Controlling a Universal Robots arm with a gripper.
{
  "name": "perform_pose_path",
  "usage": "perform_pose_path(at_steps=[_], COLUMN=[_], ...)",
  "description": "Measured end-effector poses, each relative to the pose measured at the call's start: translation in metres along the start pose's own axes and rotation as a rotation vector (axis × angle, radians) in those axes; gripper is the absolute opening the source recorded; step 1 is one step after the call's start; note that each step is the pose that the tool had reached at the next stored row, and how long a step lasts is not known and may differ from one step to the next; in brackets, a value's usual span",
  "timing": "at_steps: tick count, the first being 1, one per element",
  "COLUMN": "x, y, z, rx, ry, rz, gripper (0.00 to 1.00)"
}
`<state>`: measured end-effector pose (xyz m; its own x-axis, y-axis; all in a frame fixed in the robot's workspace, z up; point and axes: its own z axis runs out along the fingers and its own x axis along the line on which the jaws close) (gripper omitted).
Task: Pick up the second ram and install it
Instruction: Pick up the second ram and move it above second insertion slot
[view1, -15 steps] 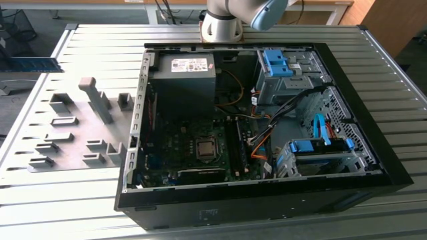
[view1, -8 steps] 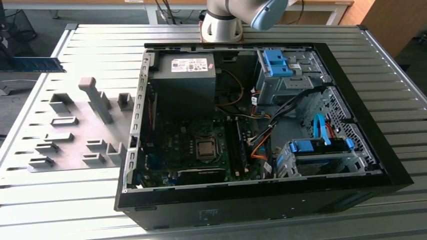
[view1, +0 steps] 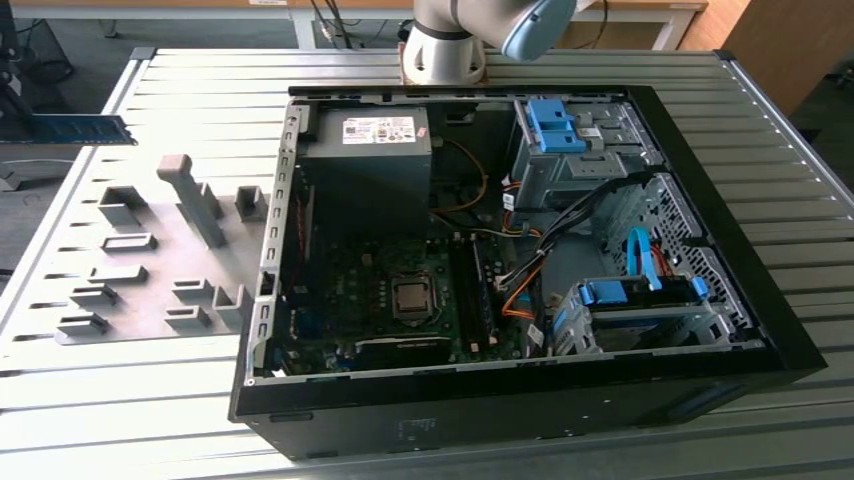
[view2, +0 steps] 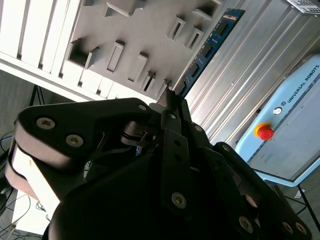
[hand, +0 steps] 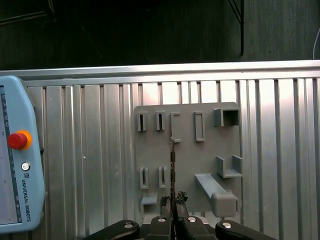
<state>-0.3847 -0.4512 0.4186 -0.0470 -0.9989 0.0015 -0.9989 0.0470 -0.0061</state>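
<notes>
The second ram (view2: 207, 47) is a long blue strip with black chips, and my gripper (view2: 170, 100) is shut on one end of it. In the first wrist view the ram (hand: 172, 170) appears edge-on, rising from between the closed fingers of the gripper (hand: 173, 214) over the grey holder plate (hand: 200, 155). In the exterior view the ram (view1: 74, 130) hangs level at the far left, above the table and beyond the holder plate (view1: 147, 250). The open computer case (view1: 507, 250) lies to the exterior view's right, its motherboard (view1: 400, 295) exposed.
Grey holder blocks (view1: 194, 200) stand up from the plate. Inside the case are a power supply (view1: 367, 150), orange and black cables (view1: 527, 270) and blue-clipped drive cages (view1: 641, 295). A teach pendant with a red button (hand: 15, 140) lies on the slatted table. The arm's base (view1: 447, 45) stands behind the case.
</notes>
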Motion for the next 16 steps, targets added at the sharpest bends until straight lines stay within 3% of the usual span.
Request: perform_pose_path(at_steps=[16], x=[-0.0004], y=[-0.0078], z=[0.0000], rx=[-0.0001], ry=[0.0001], rz=[0.000], gripper=[0.14])
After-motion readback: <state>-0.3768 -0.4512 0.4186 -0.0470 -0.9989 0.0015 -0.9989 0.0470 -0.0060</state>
